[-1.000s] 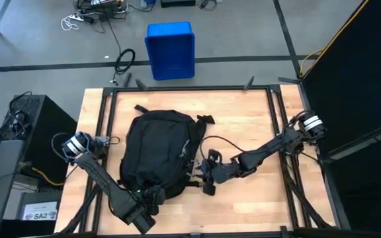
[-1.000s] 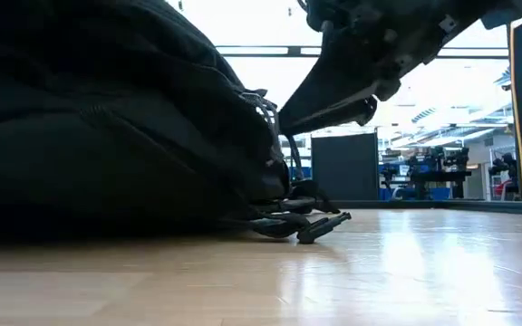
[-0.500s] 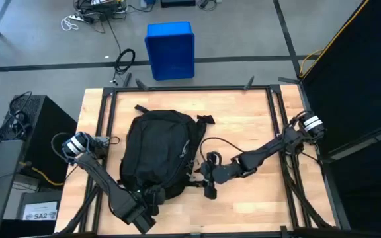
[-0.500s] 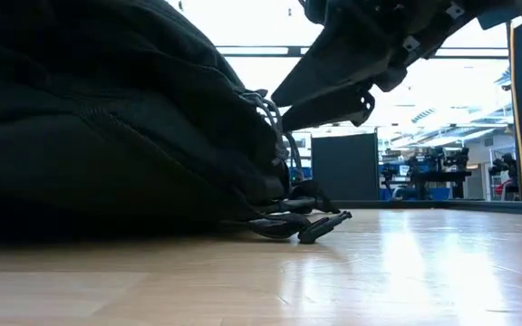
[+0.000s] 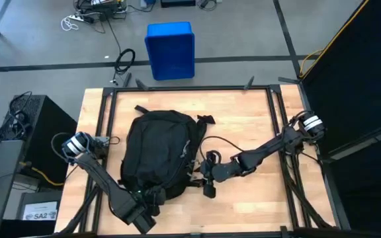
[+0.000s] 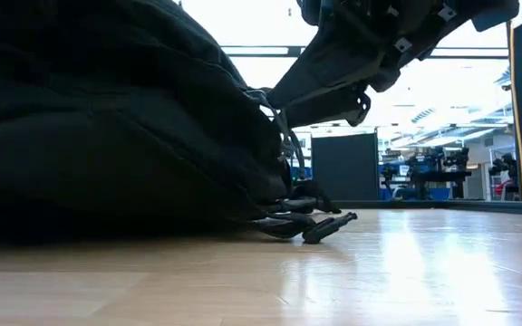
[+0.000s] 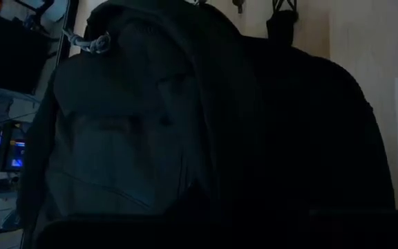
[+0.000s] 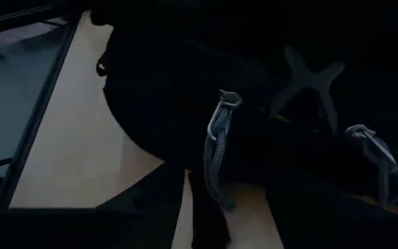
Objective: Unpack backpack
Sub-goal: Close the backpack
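Note:
The black backpack (image 5: 157, 157) lies flat on the wooden table, left of centre, and fills the left of the low view (image 6: 107, 118). My right gripper (image 5: 204, 174) stands open at the backpack's right side, fingers pointing toward the table's left. In the right wrist view a grey zipper pull cord (image 8: 217, 149) hangs between its fingers; whether they touch it cannot be told. A second pull (image 8: 380, 166) shows farther along. My left gripper (image 5: 149, 196) is at the backpack's near end, where its wrist view shows mostly dark backpack fabric (image 7: 185, 124).
Loose straps and a buckle (image 6: 320, 222) trail on the table at the backpack's right side. A black frame rail (image 5: 190, 87) runs along the table's far edge. A blue bin (image 5: 170, 49) stands on the floor beyond it. Bare wood (image 5: 256, 198) lies near right.
My right gripper has moved a little toward the table's left, closer to the backpack's right side, and has risen slightly in the low view. The backpack has stayed where it was.

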